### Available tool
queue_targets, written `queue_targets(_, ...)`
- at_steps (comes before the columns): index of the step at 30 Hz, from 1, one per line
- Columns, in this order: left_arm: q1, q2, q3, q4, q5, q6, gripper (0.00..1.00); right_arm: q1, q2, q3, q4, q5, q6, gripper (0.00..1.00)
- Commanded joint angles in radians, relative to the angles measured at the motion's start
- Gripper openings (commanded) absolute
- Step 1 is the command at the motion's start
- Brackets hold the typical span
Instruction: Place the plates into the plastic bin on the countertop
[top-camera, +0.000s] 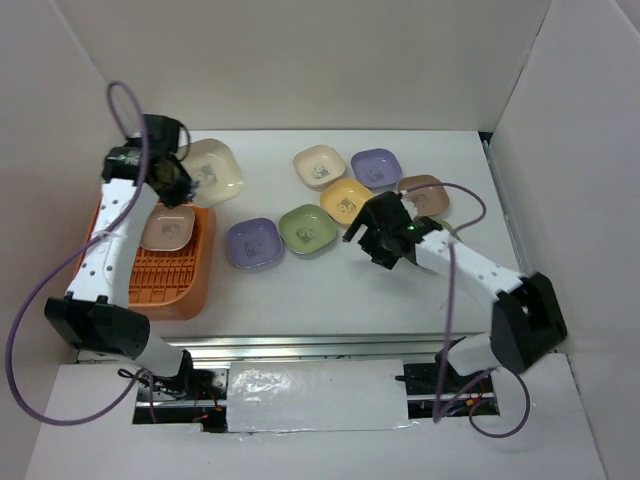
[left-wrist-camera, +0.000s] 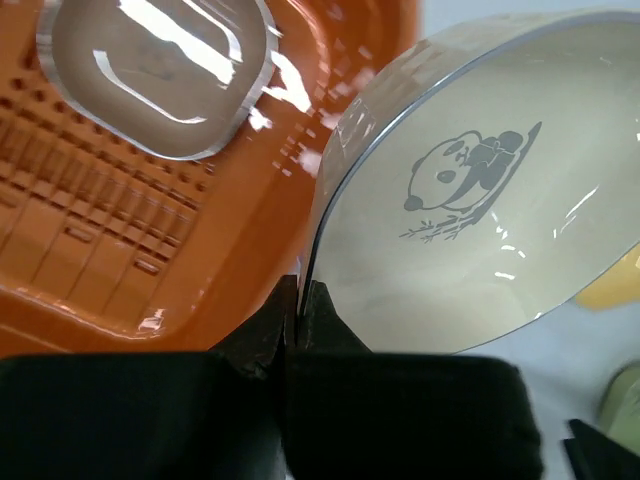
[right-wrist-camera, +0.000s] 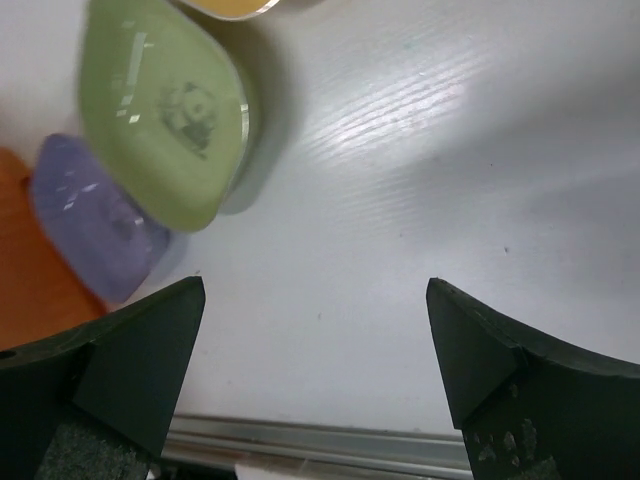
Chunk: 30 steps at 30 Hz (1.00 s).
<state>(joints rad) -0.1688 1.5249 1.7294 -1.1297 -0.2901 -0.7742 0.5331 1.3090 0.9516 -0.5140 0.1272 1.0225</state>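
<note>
Pinched in the pressed-together jaws of our left gripper (left-wrist-camera: 298, 305), closest in the left wrist view, is the rim of a cream rounded-square plate (left-wrist-camera: 480, 200) with a panda print. It is tilted just beside the orange slatted plastic bin (left-wrist-camera: 100, 230), where one tan plate (left-wrist-camera: 160, 70) already lies ahead of the gripper. At the right wrist, our right gripper (right-wrist-camera: 312, 300) hangs spread and empty over the white countertop (right-wrist-camera: 400, 150), with a green plate (right-wrist-camera: 165, 110) and a lavender plate (right-wrist-camera: 95, 230) ahead to its left. Overhead we count one plate binned, one in hand and at least six loose around the right gripper, so we judge the job barely begun.

Orange slatted bin (top-camera: 170, 278) — cream, panda-printed plate (left-wrist-camera: 500, 240).
</note>
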Motion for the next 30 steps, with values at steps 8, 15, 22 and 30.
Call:
queue_targets(8, 0.529, -0.155, -0.267, 0.186, 0.235, -0.043, 0.00, 0.067, 0.389, 0.251, 0.068, -0.014, 0.056, 1.00)
queue_targets(15, 0.580, -0.009, -0.206, 0.219, 0.316, 0.177, 0.00, 0.068, 0.429, 0.233, 0.092, -0.029, 0.036, 1.00)
queue_targets(22, 0.611, 0.029, -0.228, 0.226, 0.373, 0.216, 0.00, 0.028, 0.417, 0.190, 0.118, -0.061, 0.014, 1.00)
queue_targets(30, 0.583, 0.147, -0.099, 0.077, 0.307, 0.321, 0.00, -0.008, 0.408, 0.182, 0.115, -0.078, -0.051, 1.00)
